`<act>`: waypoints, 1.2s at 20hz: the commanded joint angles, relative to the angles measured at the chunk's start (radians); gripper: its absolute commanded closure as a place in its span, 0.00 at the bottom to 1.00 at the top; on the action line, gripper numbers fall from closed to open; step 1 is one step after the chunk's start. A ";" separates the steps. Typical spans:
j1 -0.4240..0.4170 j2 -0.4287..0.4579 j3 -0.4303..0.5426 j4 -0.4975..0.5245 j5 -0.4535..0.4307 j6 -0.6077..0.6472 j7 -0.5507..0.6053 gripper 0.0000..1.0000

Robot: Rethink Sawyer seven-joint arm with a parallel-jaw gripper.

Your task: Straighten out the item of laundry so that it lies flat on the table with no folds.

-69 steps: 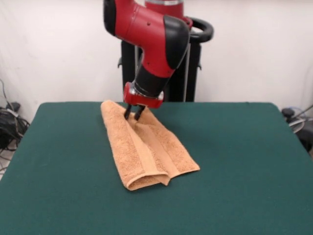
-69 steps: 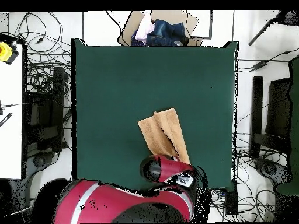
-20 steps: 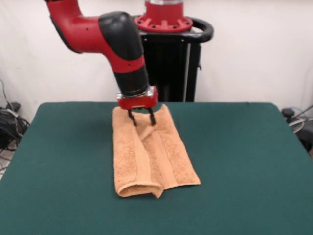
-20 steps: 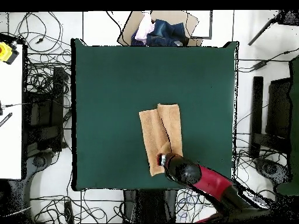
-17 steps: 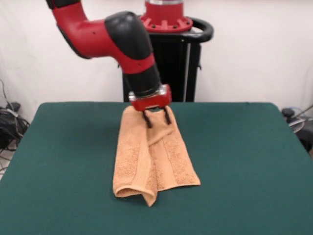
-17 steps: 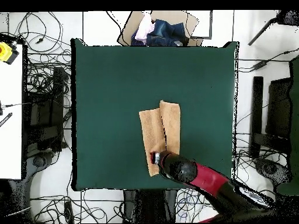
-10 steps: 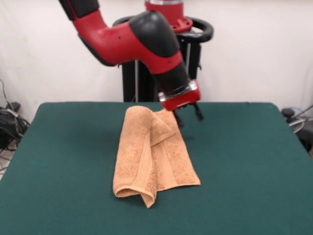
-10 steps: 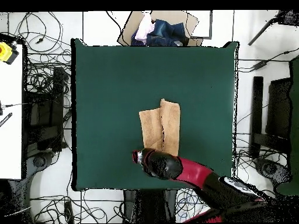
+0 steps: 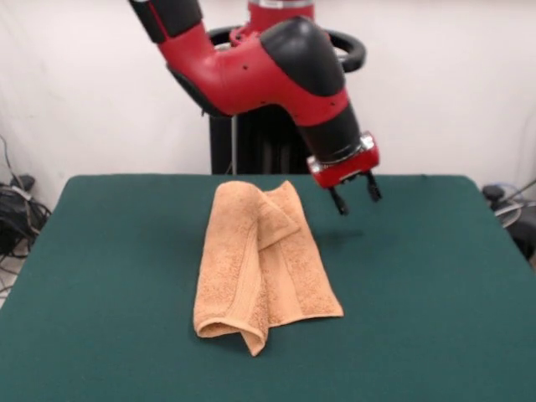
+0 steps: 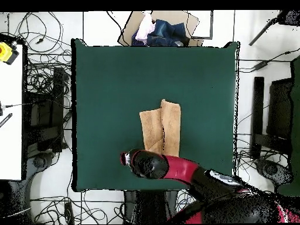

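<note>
Folds remain in the peach terry-cloth hand towel [image 9: 260,260] on the dark green felt table [image 9: 435,285]; beside it, apparently clear, hangs the black two-fingered gripper [image 9: 355,196], spread and empty.

The towel [image 9: 260,260] is rough, looped terry cloth (matt throughout). The table [image 9: 419,318] looks felt-like. The arm [image 9: 268,59] is glossy plastic.

Arm [image 9: 251,71]: glossy red shell, rounded black cover on the elbow joint, black sleeve on the forearm section. Wrist ends in a red collar with a thin silver ring above it. Gripper [image 9: 354,195]: two short, thin black fingers [image 9: 337,201] under the collar. Pedestal [image 9: 268,142]: black column, red base cap on top, black looped handle at its side.
</note>
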 commanded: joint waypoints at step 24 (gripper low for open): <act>0.285 -0.279 -0.406 -0.294 0.153 0.273 0.149 0.00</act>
